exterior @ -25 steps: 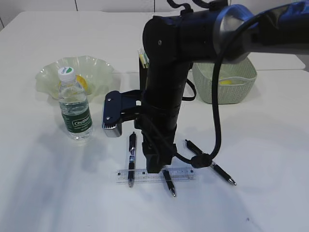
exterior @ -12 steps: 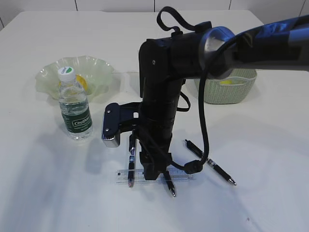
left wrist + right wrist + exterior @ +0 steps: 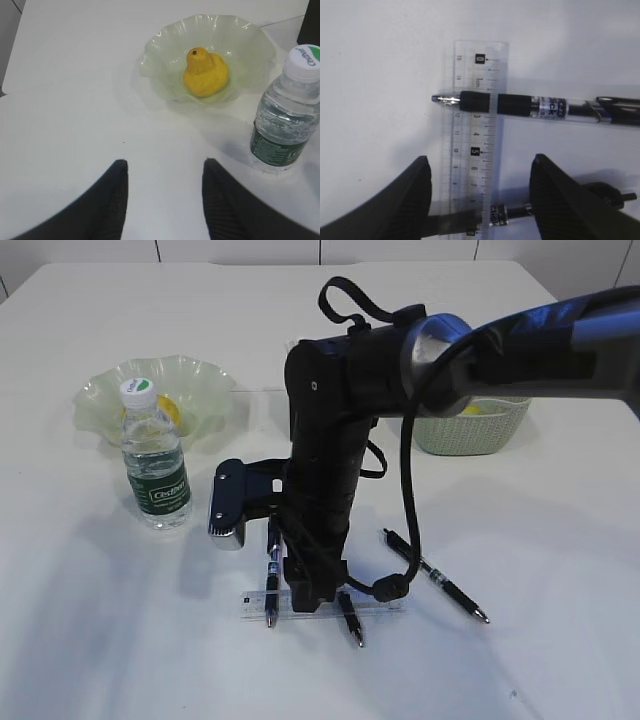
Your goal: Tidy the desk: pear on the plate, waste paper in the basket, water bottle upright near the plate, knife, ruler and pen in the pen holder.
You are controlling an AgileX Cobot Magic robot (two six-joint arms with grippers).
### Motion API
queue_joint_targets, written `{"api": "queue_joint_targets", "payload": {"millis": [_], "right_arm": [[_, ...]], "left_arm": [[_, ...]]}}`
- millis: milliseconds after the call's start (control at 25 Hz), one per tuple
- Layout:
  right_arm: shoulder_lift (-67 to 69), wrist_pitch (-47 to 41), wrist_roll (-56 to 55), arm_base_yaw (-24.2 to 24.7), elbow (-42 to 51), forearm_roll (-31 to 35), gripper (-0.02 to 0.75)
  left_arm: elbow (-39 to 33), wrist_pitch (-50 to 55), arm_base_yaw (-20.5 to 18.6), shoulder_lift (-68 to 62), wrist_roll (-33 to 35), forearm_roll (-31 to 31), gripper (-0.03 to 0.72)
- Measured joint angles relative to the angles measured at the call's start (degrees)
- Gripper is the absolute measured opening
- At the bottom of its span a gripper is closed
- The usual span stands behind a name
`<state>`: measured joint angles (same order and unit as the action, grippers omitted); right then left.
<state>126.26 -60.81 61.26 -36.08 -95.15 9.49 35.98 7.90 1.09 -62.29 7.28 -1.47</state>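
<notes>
A clear ruler lies at the table's front with three black pens across or near it. My right gripper is open and hangs low over the ruler. In the right wrist view the ruler runs between its open fingers; one pen crosses the ruler ahead and another crosses at the fingers. My left gripper is open and empty above bare table. The yellow pear lies on the green plate. The water bottle stands upright by the plate. No knife shows.
A pale green basket stands at the back right with something yellow inside. The right arm hides the pen holder behind it. A third pen lies to the right of the ruler.
My right arm has come down and slightly left, bringing its gripper closer onto the ruler. The pens, ruler, bottle and plate have not moved.
</notes>
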Motion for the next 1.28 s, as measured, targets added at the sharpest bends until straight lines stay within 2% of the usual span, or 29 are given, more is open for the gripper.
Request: {"api": "queue_joint_targets", "payload": {"millis": [1280], "right_arm": [[2.86,0.48,-0.49,0.0,0.0,0.02,0.461]], "left_arm": [[0.0,0.0,0.0,0.0,0.0,-0.04,0.341]]}}
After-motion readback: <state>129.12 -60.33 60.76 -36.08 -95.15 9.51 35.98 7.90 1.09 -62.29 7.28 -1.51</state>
